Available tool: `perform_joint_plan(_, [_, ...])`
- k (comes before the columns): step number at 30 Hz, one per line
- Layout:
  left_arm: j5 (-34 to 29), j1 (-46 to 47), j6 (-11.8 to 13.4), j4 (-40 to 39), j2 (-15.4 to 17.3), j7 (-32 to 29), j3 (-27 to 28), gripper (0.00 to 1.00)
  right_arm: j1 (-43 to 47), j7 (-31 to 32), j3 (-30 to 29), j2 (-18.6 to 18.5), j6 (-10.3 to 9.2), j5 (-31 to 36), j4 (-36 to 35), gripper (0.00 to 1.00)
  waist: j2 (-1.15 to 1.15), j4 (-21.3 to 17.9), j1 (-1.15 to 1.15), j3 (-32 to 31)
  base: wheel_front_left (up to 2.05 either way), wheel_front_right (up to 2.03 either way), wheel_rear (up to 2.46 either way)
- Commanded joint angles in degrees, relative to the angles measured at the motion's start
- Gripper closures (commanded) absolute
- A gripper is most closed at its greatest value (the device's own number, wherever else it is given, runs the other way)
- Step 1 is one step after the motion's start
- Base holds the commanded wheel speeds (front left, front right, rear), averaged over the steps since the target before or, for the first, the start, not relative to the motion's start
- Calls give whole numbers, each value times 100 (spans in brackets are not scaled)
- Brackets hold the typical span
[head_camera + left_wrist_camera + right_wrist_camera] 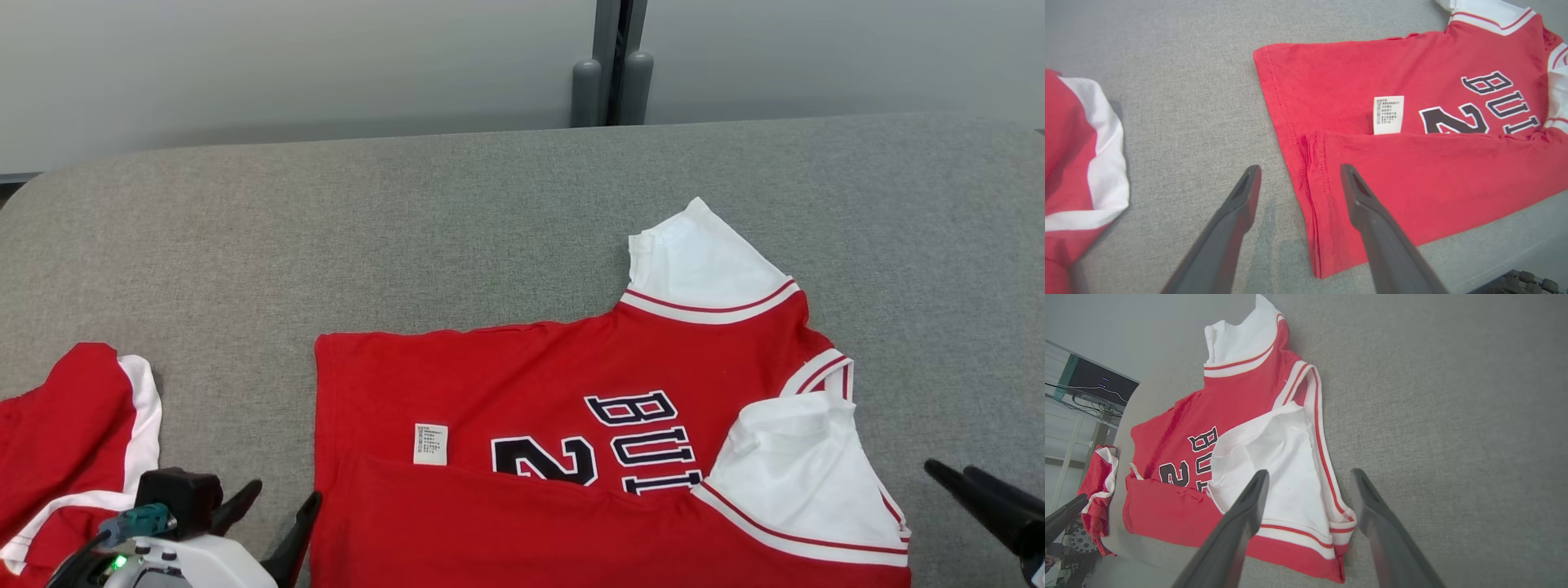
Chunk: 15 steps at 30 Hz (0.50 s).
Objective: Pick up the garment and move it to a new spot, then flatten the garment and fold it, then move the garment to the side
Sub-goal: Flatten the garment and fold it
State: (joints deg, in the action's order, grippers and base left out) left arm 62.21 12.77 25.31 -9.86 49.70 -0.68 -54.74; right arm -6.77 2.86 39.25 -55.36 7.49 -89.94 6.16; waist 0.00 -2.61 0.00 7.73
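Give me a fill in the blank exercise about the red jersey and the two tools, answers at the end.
The red short-sleeved jersey with white sleeves lies on a ____ fabric surface.
Its small rectangular care label is ____.
The left tool and right tool both stand ____, holding nothing.
Answers: grey; white; open.

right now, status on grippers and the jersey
Left gripper open by the jersey hem corner. Right gripper open beside the folded-in white sleeve. Near edge folded over, flat on grey surface. Second red garment on the left, apart.
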Motion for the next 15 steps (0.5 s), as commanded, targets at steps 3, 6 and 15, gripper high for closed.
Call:
perform_joint_plan(3, [-228,267,80,96,-93,221,112,0,-279,-265,-148,43,2,286,142,0,0,12,0,28,0,0,0])
perform_joint_plan(6, [-375,428,107,250,-213,415,175,0,-592,-474,-271,275,3,614,355,0,0,-12,0,55,0,0,0])
perform_joint_plan(15, [-533,907,11,814,-576,594,285,0,-1885,-270,-444,1206,3,1560,1107,0,0,-19,0,290,0,0,0])
